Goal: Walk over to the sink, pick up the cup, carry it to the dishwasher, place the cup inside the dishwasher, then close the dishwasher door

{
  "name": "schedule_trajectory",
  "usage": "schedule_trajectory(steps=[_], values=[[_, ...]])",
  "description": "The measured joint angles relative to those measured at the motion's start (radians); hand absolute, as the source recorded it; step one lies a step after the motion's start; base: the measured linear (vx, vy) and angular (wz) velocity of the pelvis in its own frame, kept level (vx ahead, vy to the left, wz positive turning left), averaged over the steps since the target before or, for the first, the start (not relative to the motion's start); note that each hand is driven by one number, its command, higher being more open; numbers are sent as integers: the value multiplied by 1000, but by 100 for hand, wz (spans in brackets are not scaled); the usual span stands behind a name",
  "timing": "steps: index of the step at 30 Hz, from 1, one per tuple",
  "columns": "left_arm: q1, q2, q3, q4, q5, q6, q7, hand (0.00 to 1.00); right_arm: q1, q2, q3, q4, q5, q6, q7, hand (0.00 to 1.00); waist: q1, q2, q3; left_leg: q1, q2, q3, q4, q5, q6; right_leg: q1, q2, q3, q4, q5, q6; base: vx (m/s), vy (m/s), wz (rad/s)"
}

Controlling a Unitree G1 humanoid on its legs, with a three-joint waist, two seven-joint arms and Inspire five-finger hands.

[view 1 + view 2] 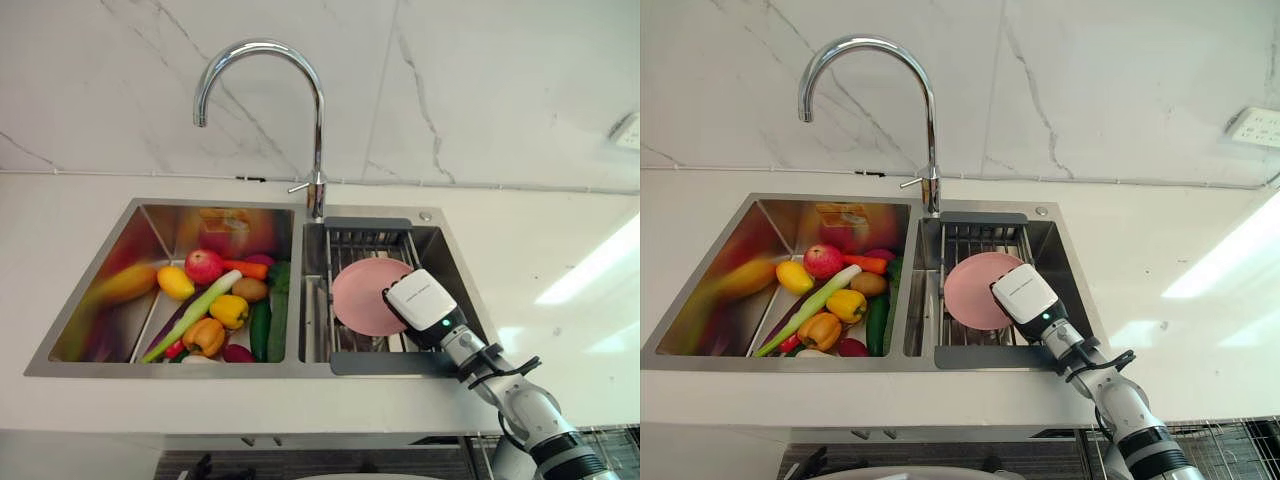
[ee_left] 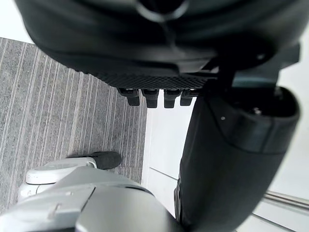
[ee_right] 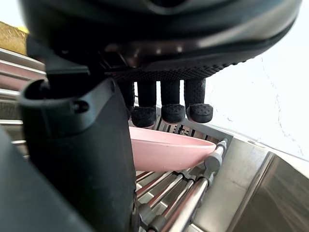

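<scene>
Fingers (image 3: 172, 112) above pink plate (image 3: 169, 150) (right hand (image 1: 420, 300))

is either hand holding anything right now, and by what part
Cannot tell: the right hand sits over the pink dish at its rim, grip unconfirmed. The left hand holds nothing.

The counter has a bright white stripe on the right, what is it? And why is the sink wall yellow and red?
Left eye view: the stripe is light glaring off the shiny counter. Right eye view: same glare, and the steel sink wall mirrors the vegetables lying in it.
</scene>
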Motion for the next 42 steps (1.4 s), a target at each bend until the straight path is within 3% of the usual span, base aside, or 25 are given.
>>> schedule_trajectory(steps=[6,9,13,19,20,28,35,41,42], values=[[7,-22,10,3,0,-35,21,100,-1,-10,-1,-1,166,19,-19,0,-2,19,12,-2,8,2,2,2,-6,-2,8,1,0,-4,1,0,0,0],[6,-32,10,3,0,-47,22,100,-49,12,-43,-17,287,81,-97,0,0,37,20,-3,8,2,2,2,-7,-3,8,1,0,-4,0,0,0,0],[12,-34,15,3,0,-56,30,100,-163,38,-221,-87,489,156,-177,0,12,46,22,-3,9,-1,2,3,-4,-3,8,-2,4,2,-8,30,11,3],[12,-37,17,-2,-1,-62,40,100,-221,50,-388,-120,731,213,-286,0,21,43,21,2,4,-1,-1,-1,-3,-1,3,-6,5,2,-8,13,6,0],[12,-38,18,-2,-1,-64,41,100,-221,62,-412,-121,770,221,-299,100,21,42,21,3,5,-1,-2,-1,-3,0,3,-6,5,2,-8,0,0,0],[31,-63,45,-6,-1,-74,63,100,-222,119,-587,-122,919,295,-407,100,20,38,21,5,5,1,-2,0,-2,2,3,-5,5,1,-8,0,0,0],[32,-64,48,-1,0,-74,70,100,-221,149,-766,-240,956,279,-460,100,16,29,15,14,5,12,-14,1,-1,0,5,6,5,1,-8,0,0,-4],[33,-66,61,8,1,-79,83,100,-207,156,-830,-279,1035,245,-458,100,9,14,-2,17,4,19,-19,1,0,-2,5,12,5,1,-8,0,0,-1],[35,-70,79,13,20,-77,83,100,-122,217,-877,-344,1181,190,-319,100,-5,12,-27,22,3,29,-20,-2,2,-3,6,24,5,1,-9,0,0,0]])
